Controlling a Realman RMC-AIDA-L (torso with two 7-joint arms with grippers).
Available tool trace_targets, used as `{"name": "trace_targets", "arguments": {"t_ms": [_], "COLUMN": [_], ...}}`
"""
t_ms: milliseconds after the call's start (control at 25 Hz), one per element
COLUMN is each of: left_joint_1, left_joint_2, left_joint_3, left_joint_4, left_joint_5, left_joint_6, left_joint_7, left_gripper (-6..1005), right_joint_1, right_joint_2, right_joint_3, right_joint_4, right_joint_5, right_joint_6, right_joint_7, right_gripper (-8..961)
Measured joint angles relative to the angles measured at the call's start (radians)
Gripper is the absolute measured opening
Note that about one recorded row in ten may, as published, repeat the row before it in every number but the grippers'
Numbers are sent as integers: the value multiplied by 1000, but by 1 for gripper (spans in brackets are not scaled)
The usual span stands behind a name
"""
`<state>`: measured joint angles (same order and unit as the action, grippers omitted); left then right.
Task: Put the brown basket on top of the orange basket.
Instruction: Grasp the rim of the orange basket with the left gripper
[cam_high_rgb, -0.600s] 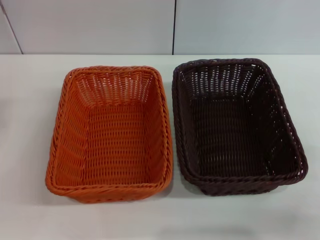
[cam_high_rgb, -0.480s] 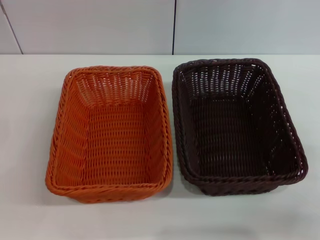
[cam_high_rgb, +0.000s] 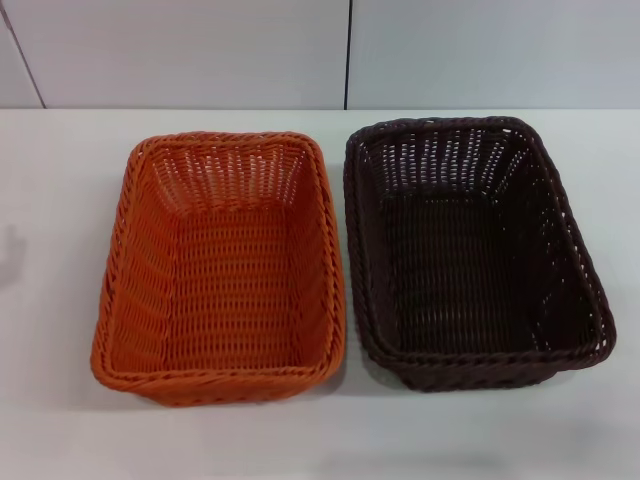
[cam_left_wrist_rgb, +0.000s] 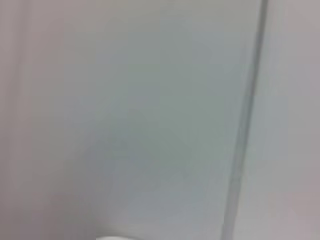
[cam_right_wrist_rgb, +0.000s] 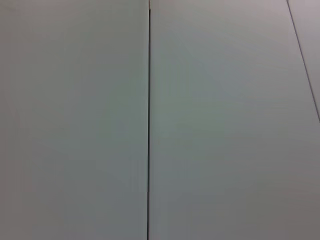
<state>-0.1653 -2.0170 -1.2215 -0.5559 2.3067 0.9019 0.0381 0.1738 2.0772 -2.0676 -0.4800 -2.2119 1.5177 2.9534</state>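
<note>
The rectangular dark brown woven wicker-style basket is sitting upright and empty on the robot's right half of the white table, its long axis running away from the robot toward the pale wall panels. Just beside it on the left, with only a thin gap between the two braided rims, the rectangular bright orange woven wicker-style basket is lying parallel, also empty and open-mouthed. Neither gripper is appearing in the head view, and both wrist views are showing only plain wall panelling, so how far either claw is open, and whether it is holding anything, cannot be told. Judging by the layout, the right arm is likely the nearer one to the brown basket, and the move is turning on a short sideways carry to the left after a lift high enough to clear both rims. Bare table is lying open to the right of the brown basket and in front of both, leaving room to approach its outer long edge or its near short edge.
</note>
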Motion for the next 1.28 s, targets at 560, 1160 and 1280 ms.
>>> {"name": "trace_targets", "arguments": {"t_ms": [560,1160,1280], "left_joint_1": [195,50,27], "left_joint_2": [32,-45,-45], "left_joint_3": [-284,-322,-317], "left_joint_4": [-1038,-1209,-1166], "left_joint_5": [415,447,473], "left_joint_6": [-1248,-1924,-1930], "left_joint_7": [30,119,104], "left_gripper": [793,778,776], "right_joint_1": [7,18,18], "right_joint_2": [0,0,0], "right_joint_3": [0,0,0], "right_joint_4": [5,15,19], "right_joint_5": [0,-1,-1], "right_joint_6": [-40,-65,-65], "right_joint_7": [1,1,1], "right_gripper": [689,689,689]}}
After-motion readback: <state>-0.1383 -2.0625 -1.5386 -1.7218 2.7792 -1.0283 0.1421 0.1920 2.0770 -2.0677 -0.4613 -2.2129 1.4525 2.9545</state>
